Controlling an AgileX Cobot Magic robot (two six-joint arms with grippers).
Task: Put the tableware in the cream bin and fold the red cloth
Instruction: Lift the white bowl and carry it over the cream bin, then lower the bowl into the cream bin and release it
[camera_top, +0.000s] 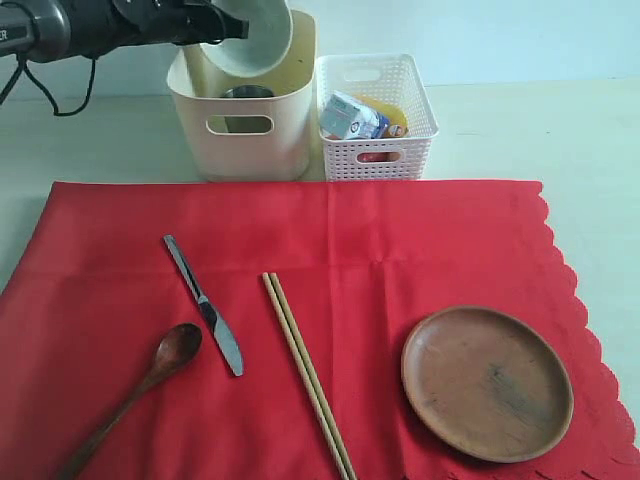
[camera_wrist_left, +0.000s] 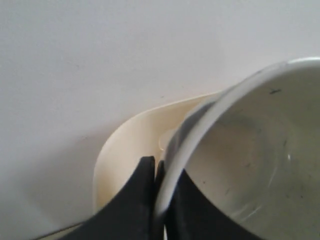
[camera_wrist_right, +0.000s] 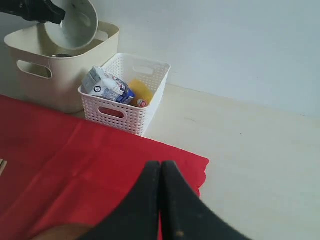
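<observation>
Gripping bowl (camera_top: 262, 32) rim, left end effector (camera_top: 232, 24) above cream bin (camera_top: 245, 150)

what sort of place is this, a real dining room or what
Likely a staged tabletop in a lab, not a home: a red cloth laid with a wooden plate and knife, a cream bin and white lattice basket before a bare wall.

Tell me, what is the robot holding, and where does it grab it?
The left gripper pinches the white bowl by its rim; the right gripper holds nothing.
</observation>
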